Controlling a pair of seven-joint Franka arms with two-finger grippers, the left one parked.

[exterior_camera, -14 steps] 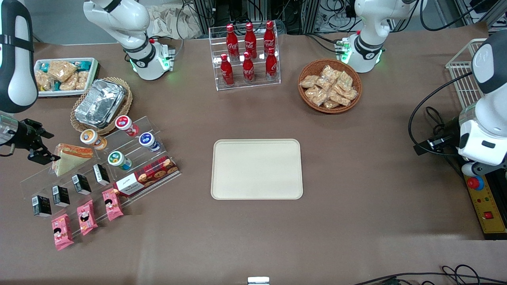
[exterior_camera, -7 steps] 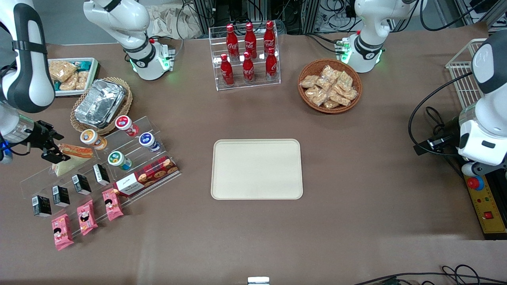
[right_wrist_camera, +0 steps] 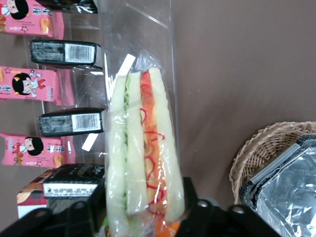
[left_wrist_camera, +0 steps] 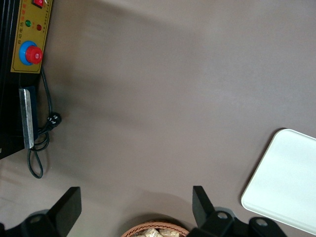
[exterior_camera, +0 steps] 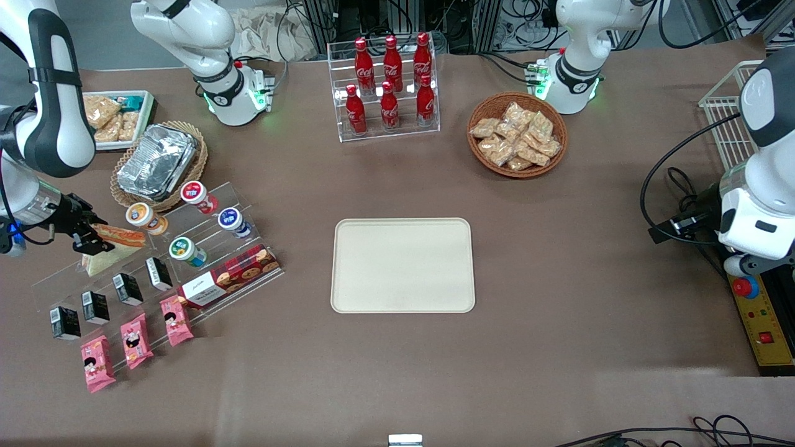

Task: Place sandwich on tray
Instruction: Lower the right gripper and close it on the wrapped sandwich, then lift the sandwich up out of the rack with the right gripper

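The gripper (exterior_camera: pixel 93 239) sits at the working arm's end of the table, its jaws spread either side of the sandwich (exterior_camera: pixel 115 244), which stands on edge on the clear acrylic rack (exterior_camera: pixel 155 254). In the wrist view one finger (right_wrist_camera: pixel 81 217) lies against one bread face and the other against the opposite face, the sandwich (right_wrist_camera: pixel 143 148) running straight out between them; whether they press it cannot be told. Beside it lie black cartons (right_wrist_camera: pixel 66 52) and pink packets (right_wrist_camera: pixel 29 84). A wicker basket (exterior_camera: pixel 158 161) stands near. The tray (exterior_camera: pixel 402 265) lies well apart, mid-table, with bare brown cloth (exterior_camera: pixel 298 205) along all its edges.
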